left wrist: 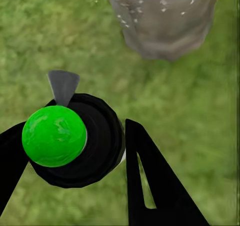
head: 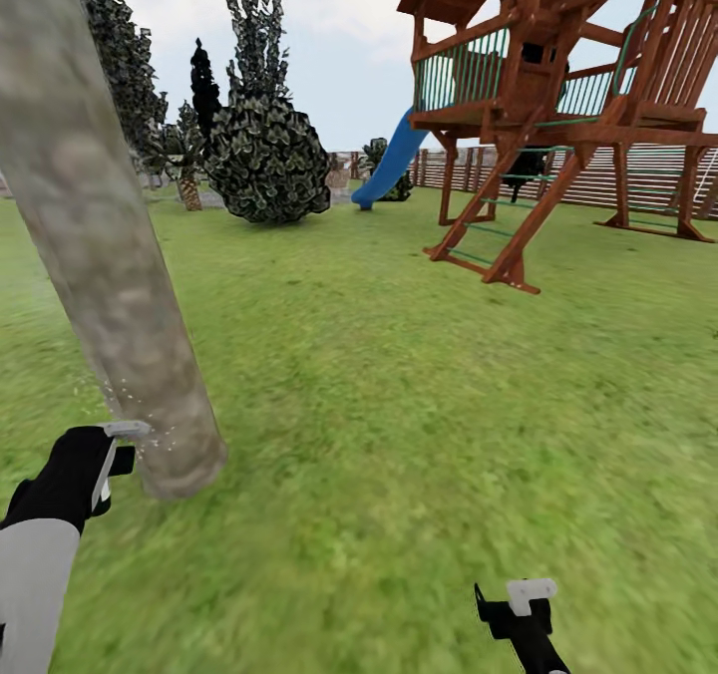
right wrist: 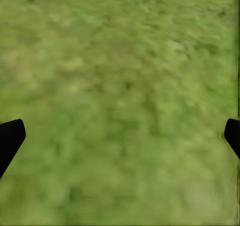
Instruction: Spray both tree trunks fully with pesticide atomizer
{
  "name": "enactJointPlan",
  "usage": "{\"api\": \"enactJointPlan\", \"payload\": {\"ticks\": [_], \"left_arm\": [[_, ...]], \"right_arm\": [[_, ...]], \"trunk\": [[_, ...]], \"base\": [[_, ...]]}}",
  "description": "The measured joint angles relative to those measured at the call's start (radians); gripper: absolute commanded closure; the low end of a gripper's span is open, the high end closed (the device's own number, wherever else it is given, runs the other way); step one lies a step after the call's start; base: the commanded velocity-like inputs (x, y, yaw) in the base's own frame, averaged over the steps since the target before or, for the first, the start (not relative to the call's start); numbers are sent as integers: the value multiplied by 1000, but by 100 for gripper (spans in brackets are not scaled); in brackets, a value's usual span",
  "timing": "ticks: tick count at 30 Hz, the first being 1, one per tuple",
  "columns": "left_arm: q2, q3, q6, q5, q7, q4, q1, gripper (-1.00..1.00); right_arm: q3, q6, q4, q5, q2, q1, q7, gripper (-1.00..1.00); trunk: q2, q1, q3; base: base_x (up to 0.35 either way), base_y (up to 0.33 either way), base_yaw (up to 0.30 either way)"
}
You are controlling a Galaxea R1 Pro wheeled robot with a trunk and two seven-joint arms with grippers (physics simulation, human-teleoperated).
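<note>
While left pincer (left wrist: 75,151) grips atomizer (left wrist: 75,141), trunk (head: 110,285) just beyond, right pincer (right wrist: 120,136) open

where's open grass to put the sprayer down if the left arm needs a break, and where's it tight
Open lawn runs from the tree trunk across to the playset, and under the open right gripper. It is tight at the trunk's base, where the left gripper holds the atomizer close amid spray specks.

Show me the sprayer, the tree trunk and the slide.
sprayer (left wrist: 54,136), left wrist view, on its green top.
tree trunk (head: 95,245), head view, mid bark.
slide (head: 391,164), head view, on its blue chute.
</note>
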State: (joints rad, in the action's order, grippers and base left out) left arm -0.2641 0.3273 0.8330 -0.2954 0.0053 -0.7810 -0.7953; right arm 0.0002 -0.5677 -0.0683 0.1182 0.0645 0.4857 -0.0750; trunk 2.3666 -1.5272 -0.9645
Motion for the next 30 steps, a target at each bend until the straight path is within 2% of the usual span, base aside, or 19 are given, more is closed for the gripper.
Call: {"api": "enactJointPlan", "payload": {"ticks": [23, 30], "left_arm": [[0, 0, 0, -1, 0, 0, 0, 100], [0, 0, 2, -2, 0, 0, 0, 100]], "right_arm": [[0, 0, 0, 0, -1, 0, 0, -100], [0, 0, 0, 0, -2, 0, 0, -100]], "trunk": [[0, 0, 0], [0, 0, 0]], "base": [[86, -269, 2], [2, -269, 224]]}}
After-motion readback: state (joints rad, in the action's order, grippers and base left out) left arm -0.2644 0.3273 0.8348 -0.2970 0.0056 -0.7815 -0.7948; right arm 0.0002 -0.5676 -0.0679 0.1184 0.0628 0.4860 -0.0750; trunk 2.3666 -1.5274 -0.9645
